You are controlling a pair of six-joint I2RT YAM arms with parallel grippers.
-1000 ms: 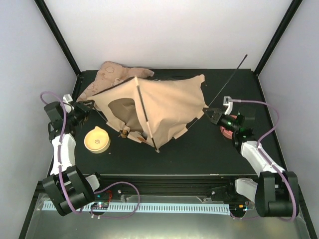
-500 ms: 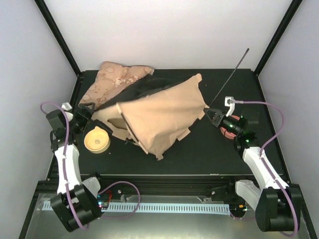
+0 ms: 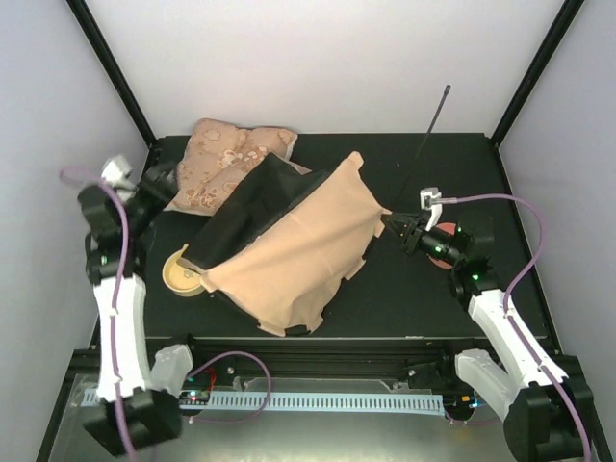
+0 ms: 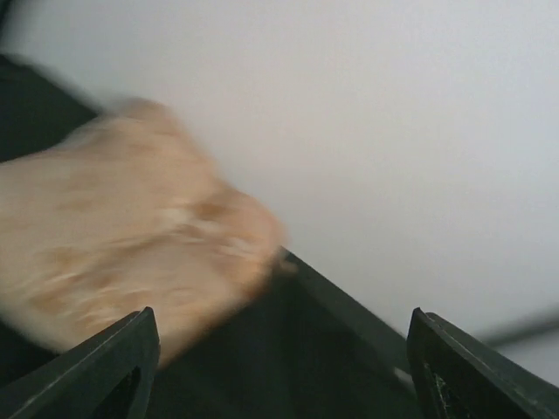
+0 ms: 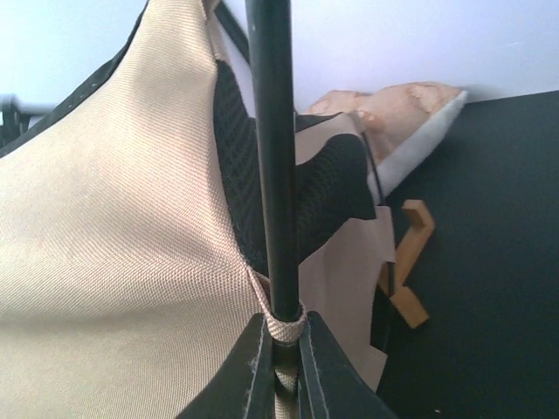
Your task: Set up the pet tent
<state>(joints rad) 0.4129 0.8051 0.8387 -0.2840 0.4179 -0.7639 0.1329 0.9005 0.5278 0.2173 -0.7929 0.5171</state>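
The tan pet tent (image 3: 298,252) sags across the middle of the table, its black lining (image 3: 241,214) turned up on the left. My right gripper (image 3: 395,228) is shut on a thin black pole (image 3: 431,123) where it passes through a tan webbing loop (image 5: 284,326) at the tent's right corner; the pole slants up toward the back. The tent fabric (image 5: 113,227) fills the left of the right wrist view. My left gripper (image 3: 154,185) is raised at the far left, open and empty, facing the floral cushion (image 4: 113,236). The label and pom-pom are hidden.
The beige floral cushion (image 3: 226,162) lies at the back left. A round yellow dish (image 3: 181,274) sits half under the tent's left edge. A red ring (image 3: 452,258) lies under the right arm. Tan fabric tabs stick out from the tent's edge.
The tent has sagged and shifted toward the front, black lining exposed. My left gripper has let go and risen toward the back left. My right gripper has moved left with the pole.
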